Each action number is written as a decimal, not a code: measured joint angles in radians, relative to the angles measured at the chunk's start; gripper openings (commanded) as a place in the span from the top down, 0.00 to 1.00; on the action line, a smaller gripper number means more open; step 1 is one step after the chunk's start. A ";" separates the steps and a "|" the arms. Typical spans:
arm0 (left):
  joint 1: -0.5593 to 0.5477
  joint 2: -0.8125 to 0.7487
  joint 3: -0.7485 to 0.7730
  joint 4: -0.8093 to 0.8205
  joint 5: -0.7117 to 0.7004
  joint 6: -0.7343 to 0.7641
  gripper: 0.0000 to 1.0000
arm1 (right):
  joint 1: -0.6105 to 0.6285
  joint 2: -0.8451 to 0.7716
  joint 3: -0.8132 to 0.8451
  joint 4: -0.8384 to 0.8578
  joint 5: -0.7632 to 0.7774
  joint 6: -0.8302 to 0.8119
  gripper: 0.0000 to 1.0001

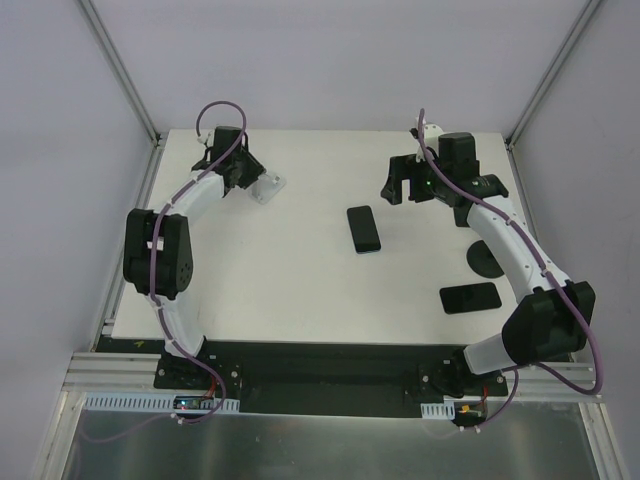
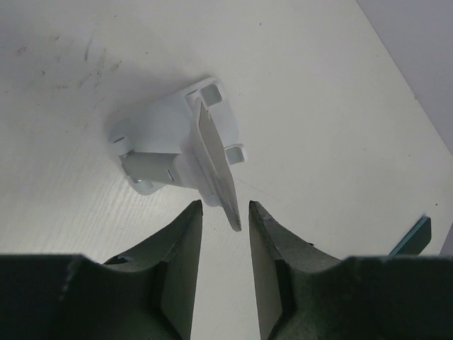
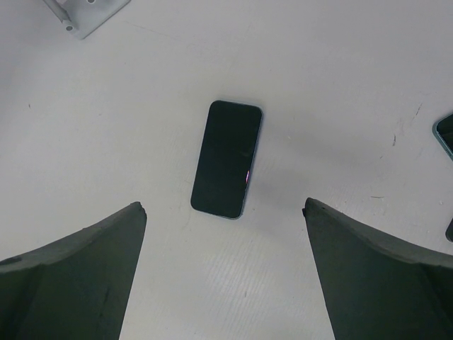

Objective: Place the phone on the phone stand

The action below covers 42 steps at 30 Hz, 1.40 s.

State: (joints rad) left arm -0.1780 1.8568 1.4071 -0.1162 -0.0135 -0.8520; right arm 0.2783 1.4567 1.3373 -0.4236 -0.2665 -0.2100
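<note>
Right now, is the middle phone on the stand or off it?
Off. The phone lies flat on the table, screen dark, well apart from the white stand at the far left.

The white phone stand (image 3: 85, 14) runs off the far left corner of the right wrist view, and a second phone (image 3: 446, 134) is cut by that view's right edge. From above, the right arm (image 1: 510, 248) hides part of a black round thing (image 1: 482, 262). The left gripper (image 2: 225, 209) straddles the stand's plate; whether they touch cannot be told.
</note>
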 measured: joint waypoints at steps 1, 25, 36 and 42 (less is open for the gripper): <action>0.000 0.003 0.007 -0.002 -0.003 -0.001 0.69 | 0.000 0.001 0.000 0.000 0.000 0.000 0.04; -0.012 -0.031 0.046 -0.140 0.028 0.192 1.00 | 0.000 0.016 0.016 -0.023 0.042 0.000 0.04; -0.093 -0.326 -0.184 -0.233 0.359 0.562 1.00 | 0.000 0.029 0.016 -0.033 0.072 0.000 0.04; -0.159 -0.339 -0.229 -0.280 0.505 0.722 1.00 | -0.009 0.060 0.043 -0.053 0.036 0.003 0.04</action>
State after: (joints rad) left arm -0.3370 1.5181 1.1786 -0.3965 0.4915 -0.1299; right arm 0.2695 1.5166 1.3808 -0.4767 -0.2302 -0.2070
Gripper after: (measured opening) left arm 0.010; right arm 0.961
